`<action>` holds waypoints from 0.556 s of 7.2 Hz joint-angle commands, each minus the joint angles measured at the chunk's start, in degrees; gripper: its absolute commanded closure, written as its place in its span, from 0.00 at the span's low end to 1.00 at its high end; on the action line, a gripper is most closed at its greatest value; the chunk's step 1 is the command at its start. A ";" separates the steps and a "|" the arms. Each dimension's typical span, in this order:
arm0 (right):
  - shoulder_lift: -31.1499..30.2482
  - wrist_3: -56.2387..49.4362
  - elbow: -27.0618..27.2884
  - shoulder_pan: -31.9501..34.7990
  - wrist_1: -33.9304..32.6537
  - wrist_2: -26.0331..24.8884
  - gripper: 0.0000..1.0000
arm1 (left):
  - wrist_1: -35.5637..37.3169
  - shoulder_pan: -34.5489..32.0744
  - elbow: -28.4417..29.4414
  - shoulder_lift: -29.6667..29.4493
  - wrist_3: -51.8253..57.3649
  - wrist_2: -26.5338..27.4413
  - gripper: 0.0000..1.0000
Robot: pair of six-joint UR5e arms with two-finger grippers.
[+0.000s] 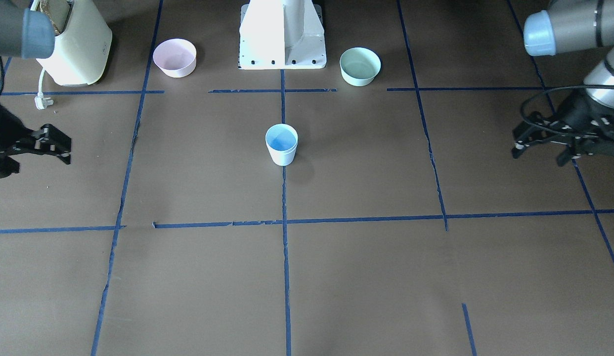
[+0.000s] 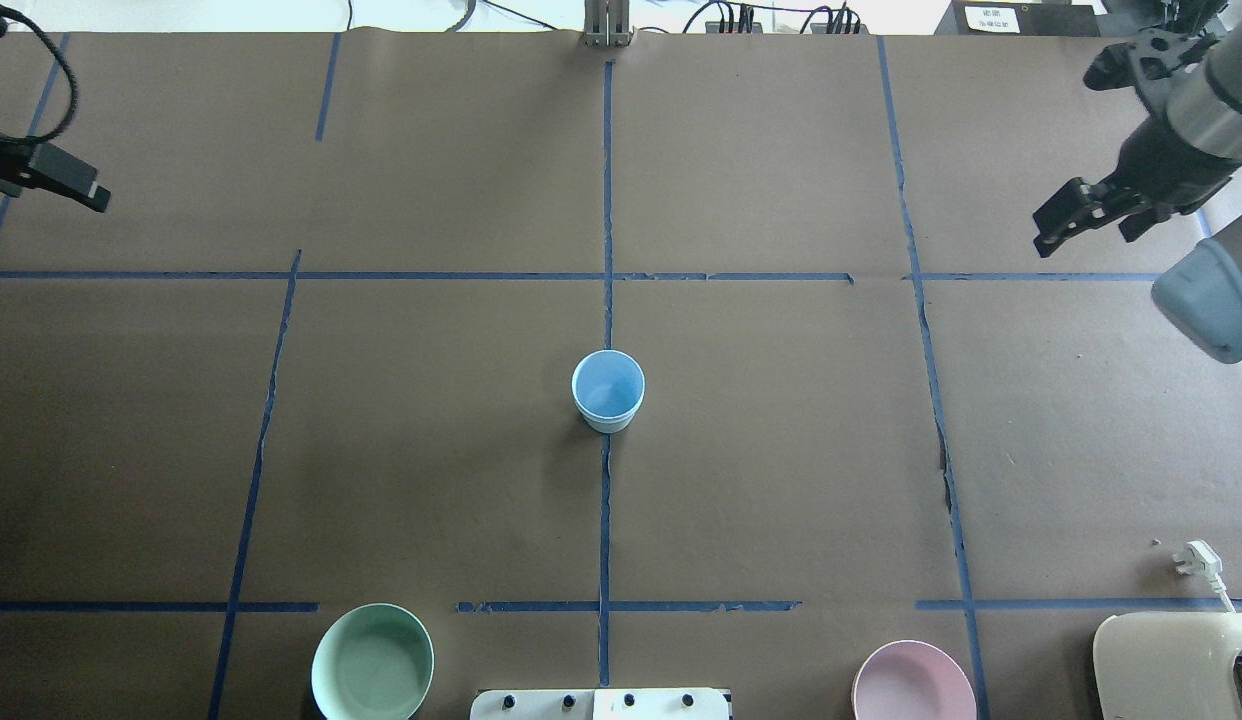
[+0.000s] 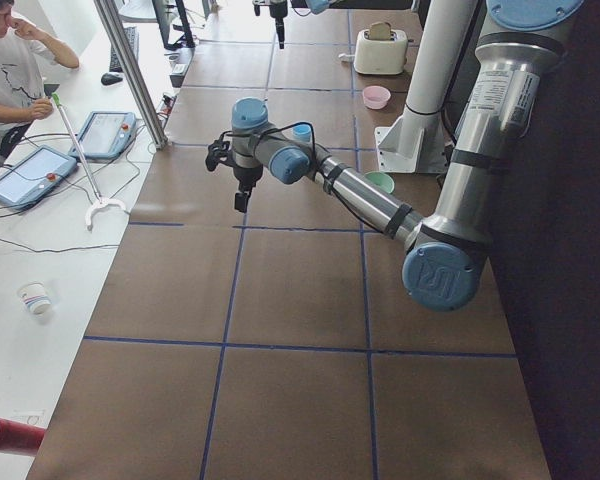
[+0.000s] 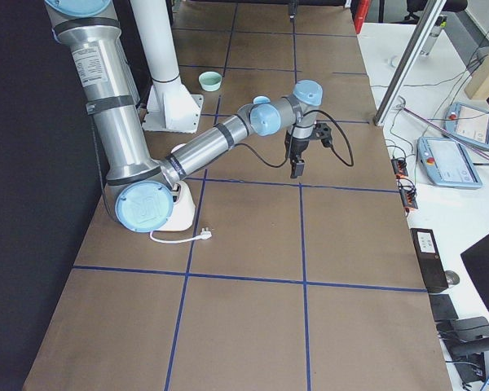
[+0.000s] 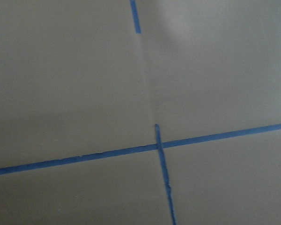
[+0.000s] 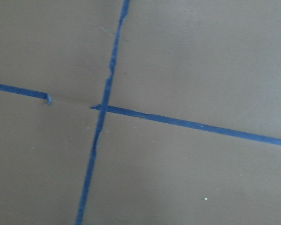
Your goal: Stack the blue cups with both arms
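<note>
One pale-blue cup shape [image 1: 281, 143] stands upright at the table's centre on the blue tape line, and it also shows in the overhead view [image 2: 608, 390]. A second rim line under its top rim suggests one cup nested in another, but I cannot tell for sure. No other blue cup shows. My left gripper [image 1: 539, 154] hovers far out at its own side, and in the overhead view [image 2: 81, 190] it is at the left edge; it looks open and empty. My right gripper [image 1: 40, 154] hovers at the opposite side [image 2: 1081, 235], open and empty. Both wrist views show only brown paper and tape.
A pink bowl [image 1: 174, 58] and a mint-green bowl [image 1: 360, 66] flank the white pedestal [image 1: 282, 34] near the robot. A cream toaster [image 1: 74, 44] with a loose white plug [image 1: 41, 102] stands on the right arm's side. An operator [image 3: 10, 60] sits beyond the table.
</note>
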 commanded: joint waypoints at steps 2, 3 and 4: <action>-2.94 -21.49 -9.52 12.59 0.08 6.00 0.00 | 7.08 -13.78 11.27 -0.50 27.83 -3.74 0.00; -3.38 -22.76 -10.94 14.62 0.08 6.01 0.00 | 10.79 -16.15 11.28 -0.86 32.77 -2.60 0.00; -4.34 -22.95 -11.65 16.55 0.61 6.01 0.00 | 15.88 -18.27 11.46 -0.77 38.39 -2.59 0.00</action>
